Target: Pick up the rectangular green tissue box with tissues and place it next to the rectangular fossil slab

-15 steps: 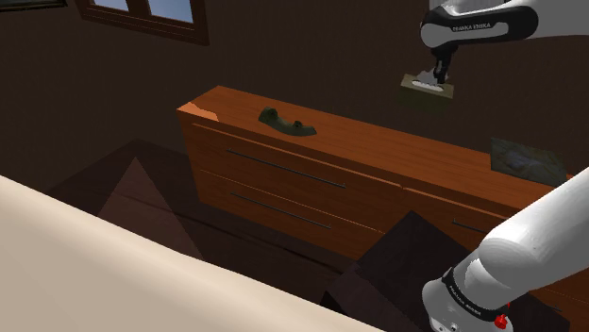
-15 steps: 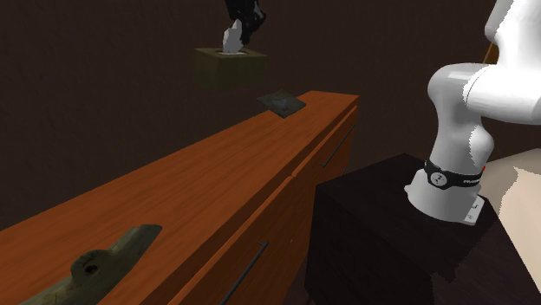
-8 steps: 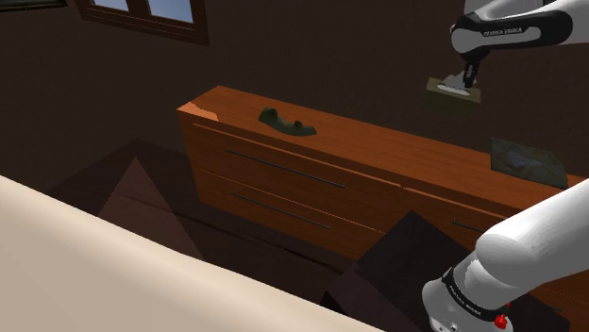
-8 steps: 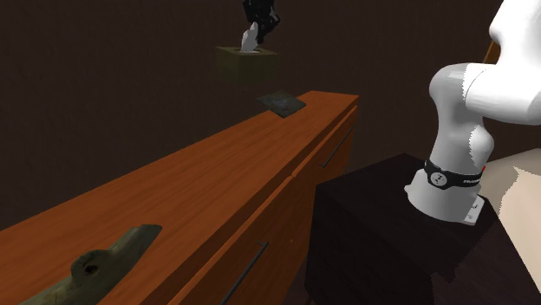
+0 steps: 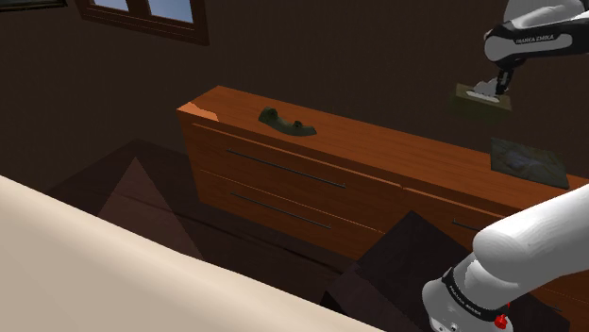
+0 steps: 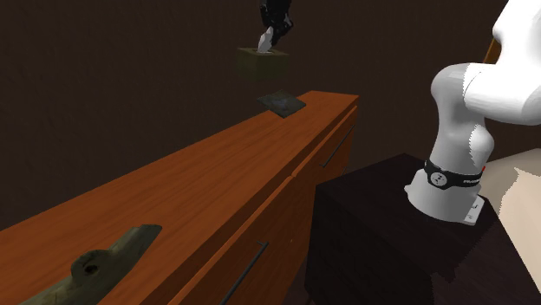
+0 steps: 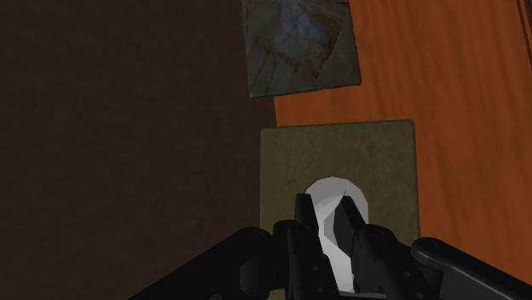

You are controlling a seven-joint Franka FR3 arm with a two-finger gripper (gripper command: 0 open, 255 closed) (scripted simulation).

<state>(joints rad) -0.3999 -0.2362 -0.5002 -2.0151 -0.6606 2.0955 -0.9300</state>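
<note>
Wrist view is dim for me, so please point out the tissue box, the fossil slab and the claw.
tissue box (image 7: 379,170), wrist view, bare olive top.
fossil slab (image 7: 300,47), wrist view, middle of its mottled face.
claw (image 7: 327,210), wrist view, midway between its fingertips.

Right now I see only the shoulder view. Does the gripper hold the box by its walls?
Observer: No. In the wrist view the gripper is shut on the white tissue that sticks out of the box top.
Operator: Is the box down on the dresser?
Observer: No. In the second exterior view it hangs in the air, well above the dresser top.
Operator: And where is the slab from it?
Observer: Seen from the wrist, the slab leans against the wall just beyond one side of the box, with a strip of dresser between.
</note>
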